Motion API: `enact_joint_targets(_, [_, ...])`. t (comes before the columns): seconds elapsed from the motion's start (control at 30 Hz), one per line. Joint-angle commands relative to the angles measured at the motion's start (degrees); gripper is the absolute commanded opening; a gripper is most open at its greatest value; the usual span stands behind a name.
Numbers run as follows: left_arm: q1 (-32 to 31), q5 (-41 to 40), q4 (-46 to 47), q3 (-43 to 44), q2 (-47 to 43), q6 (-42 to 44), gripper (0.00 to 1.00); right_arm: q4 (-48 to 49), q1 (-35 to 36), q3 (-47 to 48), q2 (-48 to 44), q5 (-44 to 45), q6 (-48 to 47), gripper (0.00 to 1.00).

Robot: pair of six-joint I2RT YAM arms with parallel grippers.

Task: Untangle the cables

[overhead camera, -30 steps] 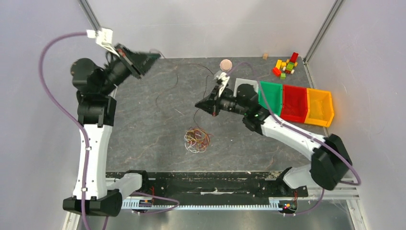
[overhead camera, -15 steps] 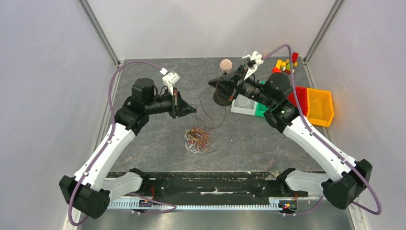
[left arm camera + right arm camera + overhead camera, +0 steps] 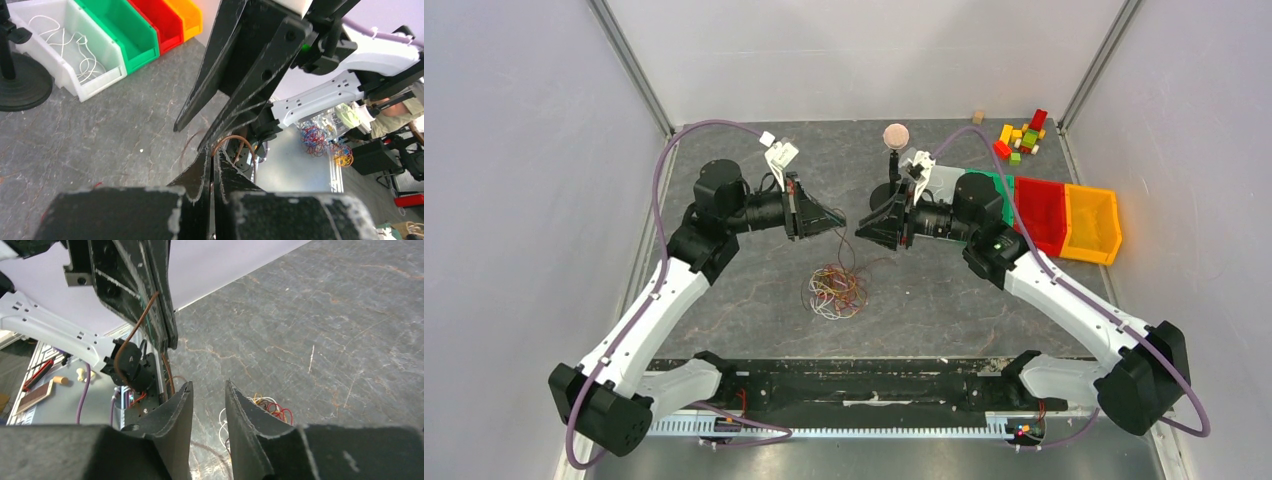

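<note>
The cables (image 3: pixel 835 291) lie as a small tangle of red, orange, white and dark loops on the grey mat, also visible under my right fingers as the tangle (image 3: pixel 267 407). One brown cable (image 3: pixel 233 137) is pulled up from it. My left gripper (image 3: pixel 836 218) is shut on this brown strand, with its jaws pressed together (image 3: pixel 214 149). My right gripper (image 3: pixel 860 229) faces it tip to tip high above the tangle. Its jaws stand open (image 3: pixel 208 382) with nothing between them. The brown cable (image 3: pixel 135 327) loops out of the left fingers.
A white bin (image 3: pixel 75 55) holding a white cable stands beside green (image 3: pixel 996 190), red (image 3: pixel 1041 215) and orange (image 3: pixel 1092 222) bins at the right. A black stand with a pink ball (image 3: pixel 895 134) is behind the grippers. Coloured blocks (image 3: pixel 1022 135) lie at the far right corner.
My left arm swung in from the far left to the centre. My right gripper came back from the bins, dropped lower and opened; the two grippers now face each other.
</note>
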Motion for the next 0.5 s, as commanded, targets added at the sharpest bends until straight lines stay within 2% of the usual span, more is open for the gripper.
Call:
enact_joint_targets(0.0, [-0.10, 1.83, 8.08, -0.07, 0.97, -6.83, 0.02, 5.07, 0.21, -0.58, -1.15, -4.67, 1.64, 0.34])
enact_joint_targets(0.2, [-0.19, 1.34, 8.93, -0.22, 2.32, -7.62, 0.02, 6.81, 0.86, -0.58, -0.86, -5.37, 2.68, 0.42])
enact_joint_targets(0.37, [-0.45, 0.12, 8.93, -0.04, 3.20, -7.11, 0.02, 4.47, 0.98, -0.11, -1.06, -5.11, 2.35, 0.62])
enact_joint_targets(0.47, [-0.46, -0.81, 8.92, 0.20, 3.56, -7.18, 0.02, 2.46, 1.00, -0.58, -1.21, -4.89, 2.67, 0.77])
